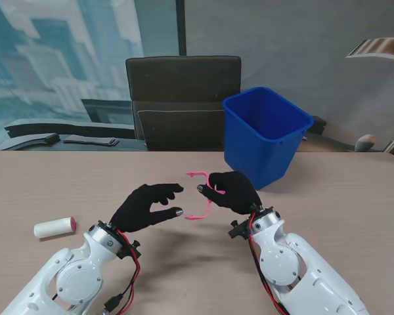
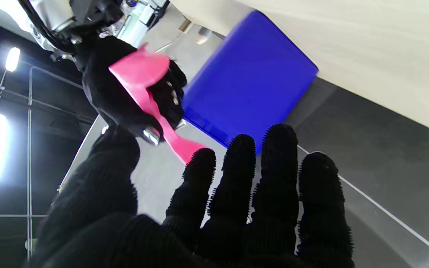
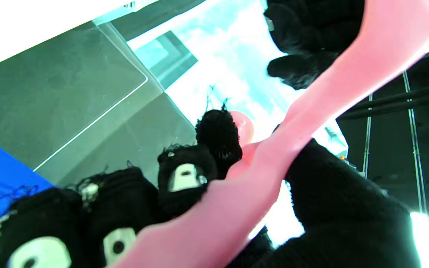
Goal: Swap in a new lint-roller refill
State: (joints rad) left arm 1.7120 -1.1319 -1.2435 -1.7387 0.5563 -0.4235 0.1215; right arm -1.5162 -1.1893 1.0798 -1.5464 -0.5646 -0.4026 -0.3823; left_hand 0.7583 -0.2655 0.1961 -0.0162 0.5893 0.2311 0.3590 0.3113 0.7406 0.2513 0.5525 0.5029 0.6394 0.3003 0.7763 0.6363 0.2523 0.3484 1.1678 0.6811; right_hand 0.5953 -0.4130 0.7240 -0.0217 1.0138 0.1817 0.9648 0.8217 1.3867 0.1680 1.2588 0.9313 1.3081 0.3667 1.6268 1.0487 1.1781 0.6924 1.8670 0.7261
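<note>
While the right hand grips the bare pink roller handle, the left hand waits beside it, fingers apart.
Keep that grip firm; the left hand should fetch the white refill, far out on its outer side; beyond the right hand sits a blue bin.

Light wood-grain table fills lower frame; white lint-roller refill lies on it, lower left.

Right hand curled closed; left hand spread, facing it.
</note>
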